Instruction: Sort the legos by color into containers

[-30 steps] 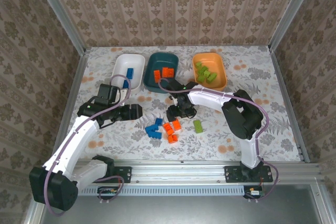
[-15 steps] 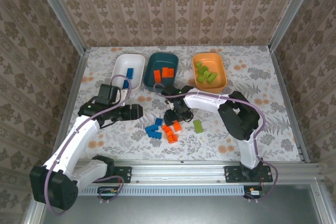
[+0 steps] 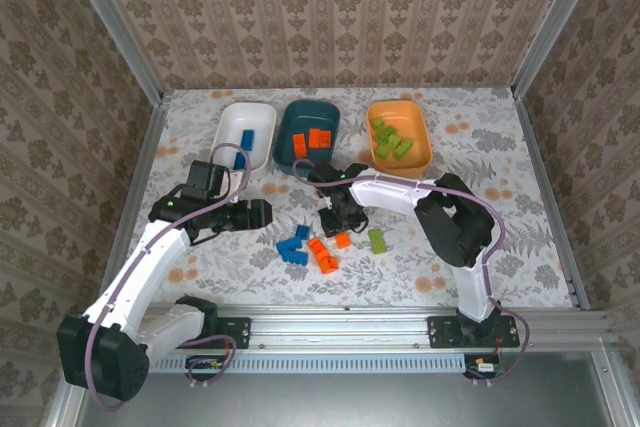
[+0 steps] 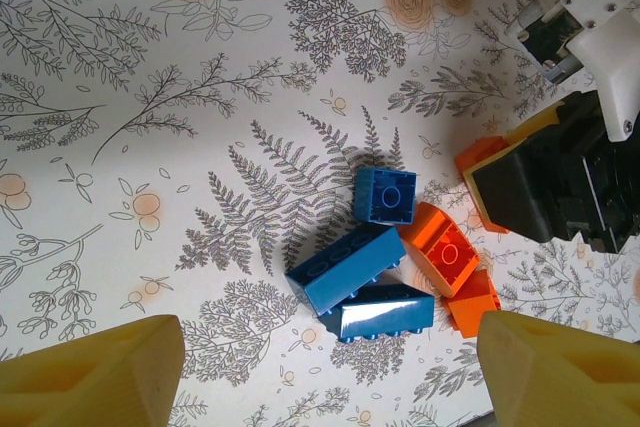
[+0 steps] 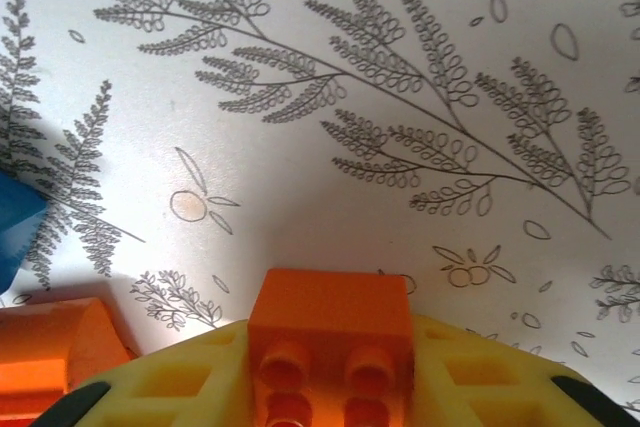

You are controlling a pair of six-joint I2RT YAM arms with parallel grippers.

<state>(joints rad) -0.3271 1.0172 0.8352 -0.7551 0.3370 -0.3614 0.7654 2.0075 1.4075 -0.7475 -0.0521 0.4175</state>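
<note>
Table (image 3: 500,147): flower-print cover, everything sits on it

Reference for you: dark teal bin (image 3: 295,117), at the far side, orange bricks inside

White bin (image 3: 232,122): just beside the dark teal bin on its left, blue bricks inside

Orange bin (image 3: 395,110): near the dark teal bin on its right, a small gap between, green bricks inside

Left gripper (image 3: 255,214): near side of the dark teal bin and off to its left; jaws spread wide, nothing between them

Right gripper (image 3: 335,219): straight toward you from the dark teal bin, low over the table; jaws pinch one orange brick (image 5: 330,317), studs facing the wrist camera

Loose blue bricks (image 4: 365,277): nearer you again from the dark teal bin, bunched and touching; loose orange bricks (image 4: 445,262) touch their right side

Green brick (image 3: 378,240): near side of the dark teal bin and to its right, lying alone
</note>
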